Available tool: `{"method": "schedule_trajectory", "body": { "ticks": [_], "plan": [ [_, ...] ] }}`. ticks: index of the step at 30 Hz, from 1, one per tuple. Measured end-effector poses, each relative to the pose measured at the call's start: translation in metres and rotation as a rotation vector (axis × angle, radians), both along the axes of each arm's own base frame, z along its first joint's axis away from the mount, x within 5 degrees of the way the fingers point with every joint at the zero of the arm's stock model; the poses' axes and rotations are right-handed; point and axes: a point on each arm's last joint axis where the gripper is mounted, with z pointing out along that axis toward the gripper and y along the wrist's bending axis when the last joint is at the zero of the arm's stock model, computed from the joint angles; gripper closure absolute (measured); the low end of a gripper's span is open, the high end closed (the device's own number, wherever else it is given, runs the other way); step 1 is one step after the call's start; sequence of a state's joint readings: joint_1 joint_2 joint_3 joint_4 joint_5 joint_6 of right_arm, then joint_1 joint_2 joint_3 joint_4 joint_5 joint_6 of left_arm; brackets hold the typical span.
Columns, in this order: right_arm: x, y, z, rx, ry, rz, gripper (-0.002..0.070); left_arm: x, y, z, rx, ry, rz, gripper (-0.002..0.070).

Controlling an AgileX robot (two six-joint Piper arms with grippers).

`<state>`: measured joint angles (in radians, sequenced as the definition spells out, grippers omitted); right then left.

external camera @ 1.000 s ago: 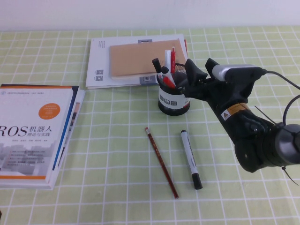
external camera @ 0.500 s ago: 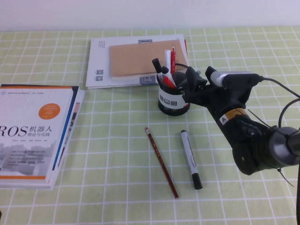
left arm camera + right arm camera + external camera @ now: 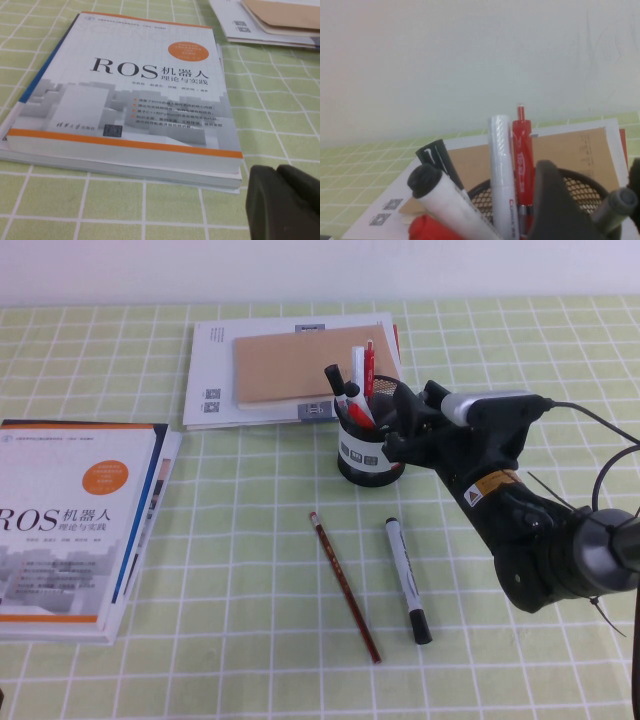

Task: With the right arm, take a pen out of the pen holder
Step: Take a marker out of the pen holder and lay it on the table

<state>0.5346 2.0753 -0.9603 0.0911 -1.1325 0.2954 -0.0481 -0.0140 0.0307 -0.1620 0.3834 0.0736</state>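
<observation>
Your main risk is the pen holder [image 3: 370, 458] itself. It is a light mesh cup, and one finger [image 3: 555, 200] of the right claw [image 3: 403, 427] sits down inside its right rim, so any sideways pull as you lift would likely drag or tip the cup and spill the red pen [image 3: 368, 365] and white marker [image 3: 357, 368] leaning on its far side. The right claw is parted rather than clenched. A grey-capped pen [image 3: 619, 202] stands between its jaws at the cup's right side, and nothing is gripped yet. A pinch only on that cap could slip, or pull the cap off. The holder stands mid-surface, just near of the brown notebook [image 3: 290, 365], with a loose marker [image 3: 408, 580] and pencil [image 3: 344, 586] lying nearer you. The right arm reaches in low from the near right, its forearm slanting toward the far left and its wrist almost level with the rim. The left claw [image 3: 280, 200] rests beside the ROS book [image 3: 70, 530], and you cannot tell its state.
</observation>
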Motion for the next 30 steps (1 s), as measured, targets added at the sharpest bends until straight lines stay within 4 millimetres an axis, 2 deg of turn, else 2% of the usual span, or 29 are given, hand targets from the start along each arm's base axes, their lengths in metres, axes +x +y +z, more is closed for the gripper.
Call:
{"method": "schedule_trajectory", "body": {
  "ticks": [6, 22, 30],
  "plan": [
    [0.0000, 0.0000, 0.0000, 0.000, 0.000, 0.000, 0.0423, 0.0000, 0.0000, 0.0000, 0.000, 0.000, 0.000, 0.0683],
    [0.0002, -0.0003, 0.0000, 0.002, 0.001, -0.004, 0.0628, 0.0000, 0.0000, 0.0000, 0.000, 0.000, 0.000, 0.0683],
    [-0.0003, 0.0000, 0.0028, -0.004, 0.008, 0.002, 0.0633, 0.0000, 0.0000, 0.0000, 0.000, 0.000, 0.000, 0.0683]
  ]
}}
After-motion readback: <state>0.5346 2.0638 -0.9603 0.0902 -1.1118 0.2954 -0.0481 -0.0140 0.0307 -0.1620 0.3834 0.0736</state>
